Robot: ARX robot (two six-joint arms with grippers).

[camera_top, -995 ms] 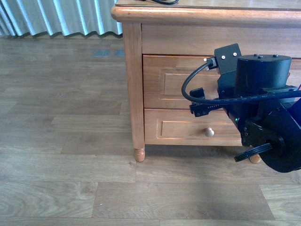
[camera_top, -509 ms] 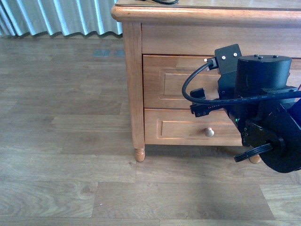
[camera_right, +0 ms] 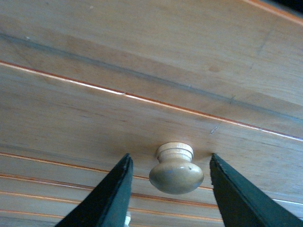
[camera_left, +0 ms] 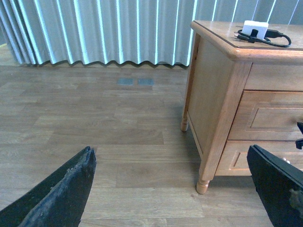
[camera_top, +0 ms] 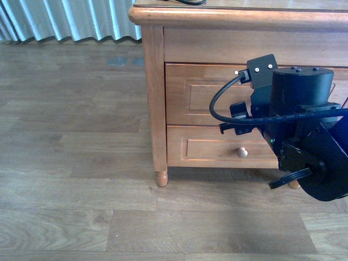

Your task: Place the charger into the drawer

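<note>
The charger (camera_left: 255, 29), a white block with a black cable, lies on top of the wooden cabinet (camera_left: 215, 90). Only a bit of its cable (camera_top: 187, 2) shows in the front view. The drawer (camera_top: 198, 95), the taller upper one, is shut. My right arm (camera_top: 302, 103) is in front of it and hides its knob there. In the right wrist view my right gripper (camera_right: 170, 163) is open. The drawer's round pale knob (camera_right: 176, 172) sits between its fingers with a gap on each side. My left gripper (camera_left: 170, 153) hangs open over the floor, away from the cabinet.
The shorter lower drawer (camera_top: 209, 147) with its own knob (camera_top: 242, 153) is shut below. The cabinet's front leg (camera_top: 161, 178) stands on the wooden floor (camera_top: 70, 163). Pleated curtains (camera_left: 99, 30) run along the back.
My right arm has barely moved. The charger and the drawers have not moved.
</note>
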